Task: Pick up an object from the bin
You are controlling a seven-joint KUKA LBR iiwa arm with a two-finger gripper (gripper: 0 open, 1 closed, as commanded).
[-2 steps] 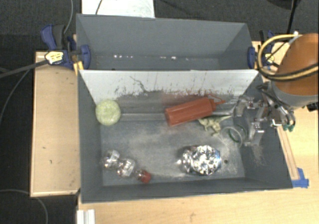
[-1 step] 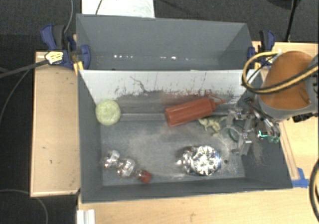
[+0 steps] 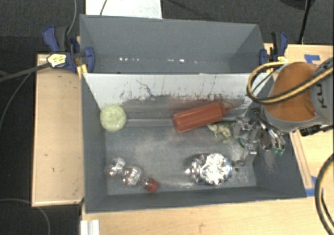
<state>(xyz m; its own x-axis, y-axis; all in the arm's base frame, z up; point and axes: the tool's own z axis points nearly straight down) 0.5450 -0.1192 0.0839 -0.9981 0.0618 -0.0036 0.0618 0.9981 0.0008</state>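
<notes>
My gripper (image 3: 248, 144) hangs at the right side of the bin, its metal fingers low over the floor. Just left of it lies a small crumpled pale-green thing (image 3: 221, 131). A red squeeze bottle (image 3: 201, 116) lies on its side behind that, nozzle pointing right toward the gripper. A crumpled ball of silver foil (image 3: 211, 169) rests in front and to the left of the fingers. Nothing shows between the fingers.
A pale green ball (image 3: 113, 117) sits at the far left of the bin. A clear plastic piece with a red cap (image 3: 130, 175) lies near the front left corner. The arm with its orange cover and cables comes in over the right wall.
</notes>
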